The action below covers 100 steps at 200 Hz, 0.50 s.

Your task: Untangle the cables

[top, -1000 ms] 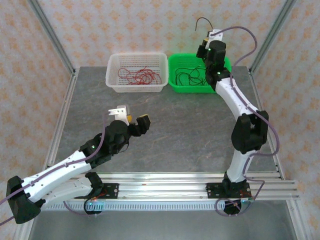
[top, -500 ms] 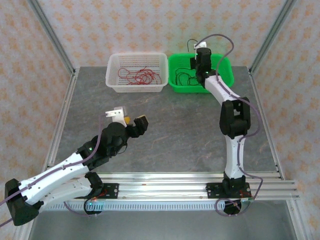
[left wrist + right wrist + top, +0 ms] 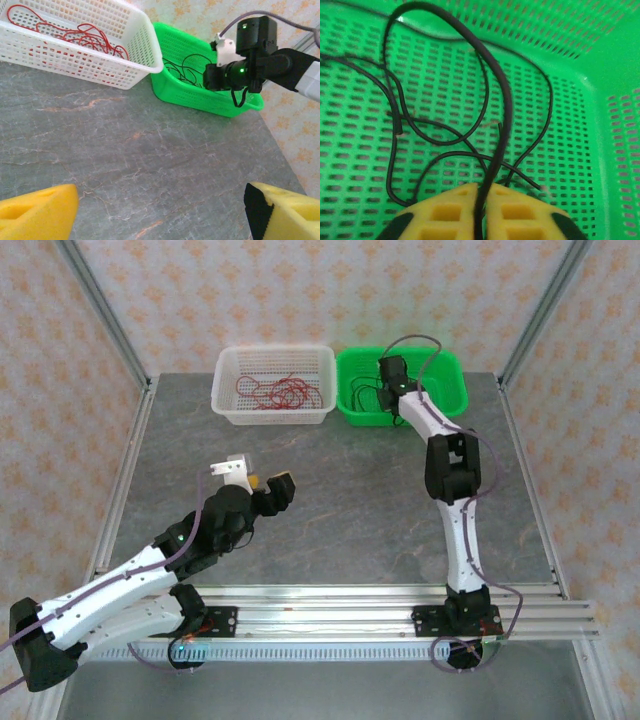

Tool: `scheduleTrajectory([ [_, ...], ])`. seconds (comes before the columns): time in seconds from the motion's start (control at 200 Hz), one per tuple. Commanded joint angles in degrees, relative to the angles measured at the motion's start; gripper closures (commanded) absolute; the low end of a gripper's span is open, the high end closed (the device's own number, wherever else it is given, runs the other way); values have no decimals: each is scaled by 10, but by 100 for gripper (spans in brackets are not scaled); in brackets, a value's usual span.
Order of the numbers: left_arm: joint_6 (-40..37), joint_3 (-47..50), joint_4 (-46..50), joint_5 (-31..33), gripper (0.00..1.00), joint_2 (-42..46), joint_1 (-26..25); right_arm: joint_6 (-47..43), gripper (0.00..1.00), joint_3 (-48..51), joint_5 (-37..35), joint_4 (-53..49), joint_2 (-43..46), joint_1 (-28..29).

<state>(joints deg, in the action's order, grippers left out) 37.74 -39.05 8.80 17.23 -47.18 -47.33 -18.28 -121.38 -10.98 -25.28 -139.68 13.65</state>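
My right gripper (image 3: pixel 481 194) is shut on a black cable (image 3: pixel 504 105) that arches up from between the yellow fingers (image 3: pixel 450 212) over the green basket (image 3: pixel 615 125). Several other black cables (image 3: pixel 435 142) lie on that basket's floor. From above, the right gripper (image 3: pixel 389 373) hangs over the green basket (image 3: pixel 452 390); the left wrist view shows it as the right gripper (image 3: pixel 235 75) with a cable loop dangling. Red cables (image 3: pixel 278 392) lie in the white basket (image 3: pixel 228 408). My left gripper (image 3: pixel 258 476) hovers open above bare table, its yellow fingers (image 3: pixel 40 212) wide apart.
The two baskets stand side by side at the table's far edge. The grey marble tabletop (image 3: pixel 340 500) stretches between them and the arms' base rail (image 3: pixel 330 620). Metal frame posts (image 3: pixel 105 315) and patterned walls enclose the table.
The right arm has swung left and come down, carrying the black cable from high above the green basket's right side into the basket. The left arm barely moved.
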Motion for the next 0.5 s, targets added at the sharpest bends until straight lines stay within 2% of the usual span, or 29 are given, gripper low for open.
scheduleTrajectory([
  [0.0,11,2,17,16,13,1,-5,23,77,-37,-22,-50,-1,-4],
  [0.225,11,7,21,28,13,5,-6,50,42,-59,-27,-65,31,-4],
  [0.38,-5,4,31,65,10,6,-6,68,16,-57,-20,-77,80,-4],
  [0.44,-16,1,37,88,10,5,-6,77,1,-47,-16,-80,105,-4],
  [0.496,-28,-1,42,116,9,6,-6,87,0,-26,-12,-77,134,-4],
])
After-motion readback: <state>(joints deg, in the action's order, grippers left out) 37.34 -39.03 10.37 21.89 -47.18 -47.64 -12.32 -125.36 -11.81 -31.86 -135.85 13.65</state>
